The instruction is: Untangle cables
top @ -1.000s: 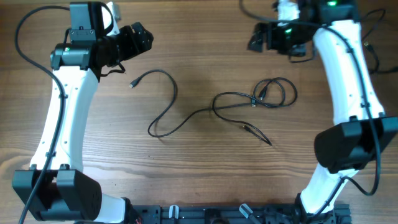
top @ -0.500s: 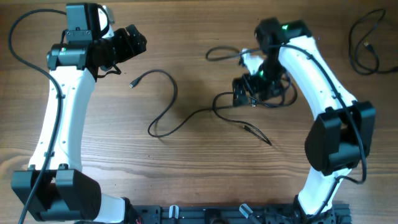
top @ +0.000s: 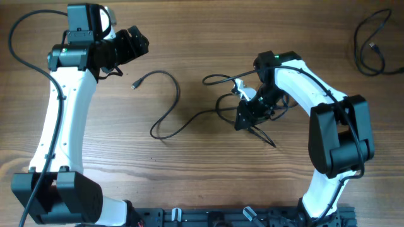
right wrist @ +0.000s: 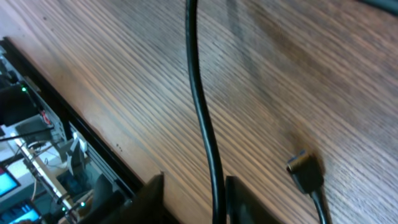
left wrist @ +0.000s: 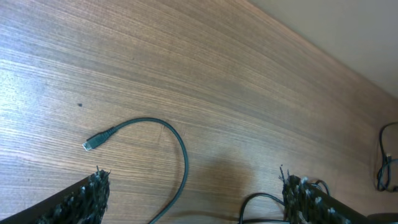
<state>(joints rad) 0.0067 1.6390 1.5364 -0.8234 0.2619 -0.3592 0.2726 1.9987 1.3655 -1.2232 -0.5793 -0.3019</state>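
A long dark cable (top: 170, 123) runs from its plug (top: 134, 84) across the wooden table into a tangle of loops (top: 222, 101) at the centre right. My right gripper (top: 245, 118) is down on that tangle. In the right wrist view a strand of cable (right wrist: 202, 112) passes between its jaws, which are narrowed around it; the strand lies against the right finger (right wrist: 242, 202), with a gap to the left one. A loose plug (right wrist: 306, 171) lies beside it. My left gripper (left wrist: 193, 186) hovers open above the cable's plug end (left wrist: 93, 142), holding nothing.
Another dark cable (top: 369, 44) lies coiled at the back right corner. A thin plug end (top: 268, 140) sticks out below the tangle. The arms' base rail (top: 221, 217) runs along the front edge, with equipment beyond the table edge (right wrist: 37, 155).
My right arm has swung from the back right down onto the tangle, and its jaws have narrowed around a strand. The left arm has barely moved.
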